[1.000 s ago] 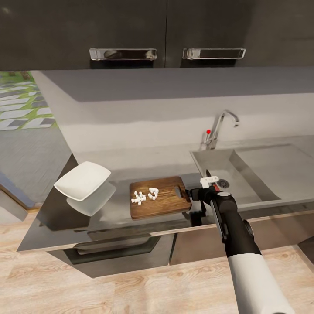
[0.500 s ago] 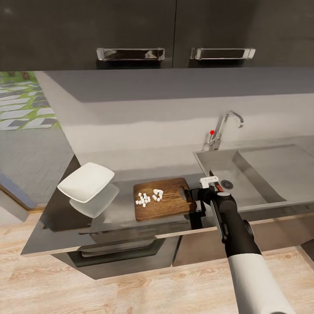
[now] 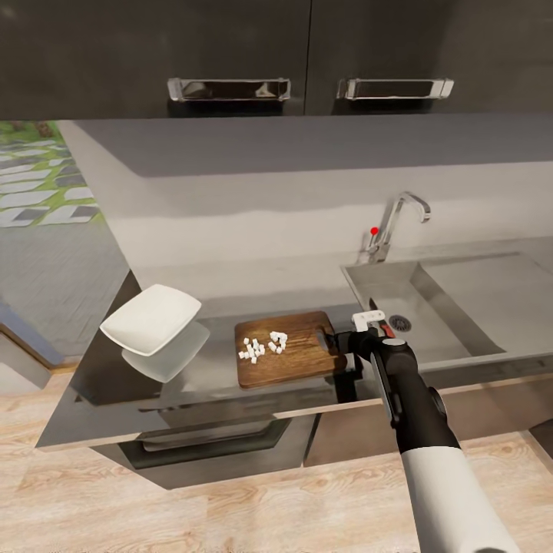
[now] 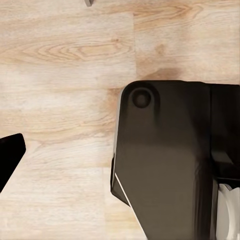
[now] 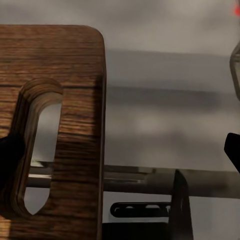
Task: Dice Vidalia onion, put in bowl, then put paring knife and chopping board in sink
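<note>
The kitchen's dark upper cabinets (image 3: 230,46) hang above the long grey counter (image 3: 223,369), which serves as the landmark here. Set into the counter at its right end is the steel sink (image 3: 453,307), with a curved faucet (image 3: 399,219) at its back edge. The light wood floor (image 3: 230,499) runs in front of the counter, and the left wrist view looks down on that floor (image 4: 60,60) past a dark part of the robot. The right arm (image 3: 415,415) reaches over the counter's front edge, and the right gripper (image 3: 342,343) sits at the handle end of the chopping board (image 3: 296,357), which lies flat near the counter's middle, just left of the sink. In the right wrist view the board's slot-shaped hole (image 5: 37,150) is close up, with a dark finger (image 5: 10,165) at that end and the other finger (image 5: 232,150) well clear of the board, so the fingers are spread wide with nothing clamped between them. The white bowl (image 3: 151,319) stands toward the counter's left end, apart from the board. A small heap of white diced onion (image 3: 263,347) rests on the board's middle. The paring knife (image 3: 382,322) lies inside the sink beside its drain, partly hidden behind the gripper.
</note>
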Robot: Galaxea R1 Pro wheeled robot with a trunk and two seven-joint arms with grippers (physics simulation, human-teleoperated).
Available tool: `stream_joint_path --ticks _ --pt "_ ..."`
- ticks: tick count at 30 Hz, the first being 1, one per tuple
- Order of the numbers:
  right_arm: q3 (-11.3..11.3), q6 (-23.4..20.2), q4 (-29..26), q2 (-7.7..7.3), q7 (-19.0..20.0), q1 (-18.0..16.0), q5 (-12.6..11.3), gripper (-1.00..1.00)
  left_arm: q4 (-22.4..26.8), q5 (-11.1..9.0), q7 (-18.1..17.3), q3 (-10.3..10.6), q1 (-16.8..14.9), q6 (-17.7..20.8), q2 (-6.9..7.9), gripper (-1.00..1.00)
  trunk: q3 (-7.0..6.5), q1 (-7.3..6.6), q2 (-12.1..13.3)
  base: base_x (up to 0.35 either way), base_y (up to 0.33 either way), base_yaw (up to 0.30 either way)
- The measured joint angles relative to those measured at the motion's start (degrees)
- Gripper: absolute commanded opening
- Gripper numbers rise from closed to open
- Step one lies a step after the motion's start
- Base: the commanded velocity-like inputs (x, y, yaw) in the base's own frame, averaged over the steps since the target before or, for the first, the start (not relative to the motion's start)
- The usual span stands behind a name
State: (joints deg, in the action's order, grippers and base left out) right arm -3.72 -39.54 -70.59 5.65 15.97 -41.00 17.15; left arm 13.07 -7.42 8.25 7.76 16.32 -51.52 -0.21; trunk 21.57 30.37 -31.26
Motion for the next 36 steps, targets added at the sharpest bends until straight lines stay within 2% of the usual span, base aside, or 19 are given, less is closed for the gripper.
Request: stream_joint_path --ticks 36 --pt "0.09 0.0 1.27 0.26 0.0 0.0 -0.09 1.0 0.0 0.05 0.0 0.0 0.0 0.0 0.0 1.0 0.44 0.0 0.0 0.0 0.0 0.0"
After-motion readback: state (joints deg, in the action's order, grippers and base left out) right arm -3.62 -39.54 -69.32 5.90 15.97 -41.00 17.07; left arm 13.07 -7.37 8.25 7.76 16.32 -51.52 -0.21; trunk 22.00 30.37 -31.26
